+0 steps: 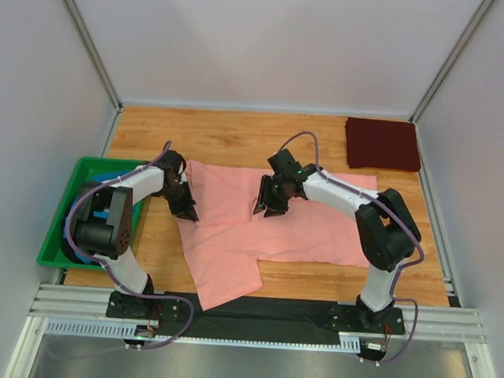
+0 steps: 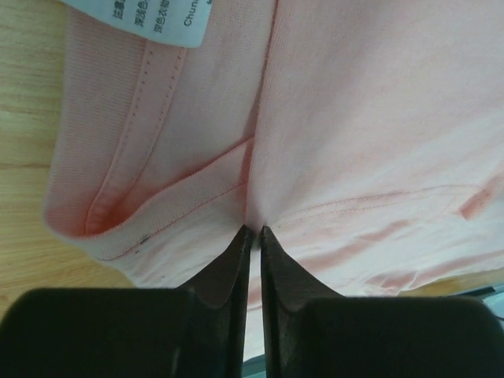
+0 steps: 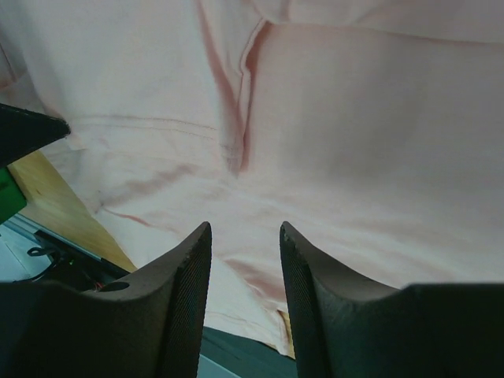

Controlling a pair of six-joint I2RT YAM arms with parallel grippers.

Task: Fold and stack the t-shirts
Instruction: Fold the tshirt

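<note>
A salmon-pink t-shirt (image 1: 317, 225) lies spread on the wooden table, one sleeve reaching toward the front edge. My left gripper (image 1: 185, 206) sits at the shirt's left edge by the collar. In the left wrist view it (image 2: 253, 230) is shut on a pinch of the pink fabric (image 2: 378, 118), close to the white neck label (image 2: 157, 20). My right gripper (image 1: 266, 208) hangs over the middle of the shirt. In the right wrist view it (image 3: 244, 228) is open and empty, just above the pink cloth (image 3: 354, 118). A dark maroon t-shirt (image 1: 384, 143) lies folded at the back right corner.
A green plastic bin (image 1: 60, 222) stands at the left table edge beside the left arm. A bit of teal-blue cloth (image 1: 80, 254) shows inside it, mostly hidden by the arm. Grey walls enclose the table on three sides. A metal rail (image 1: 255, 310) runs along the front.
</note>
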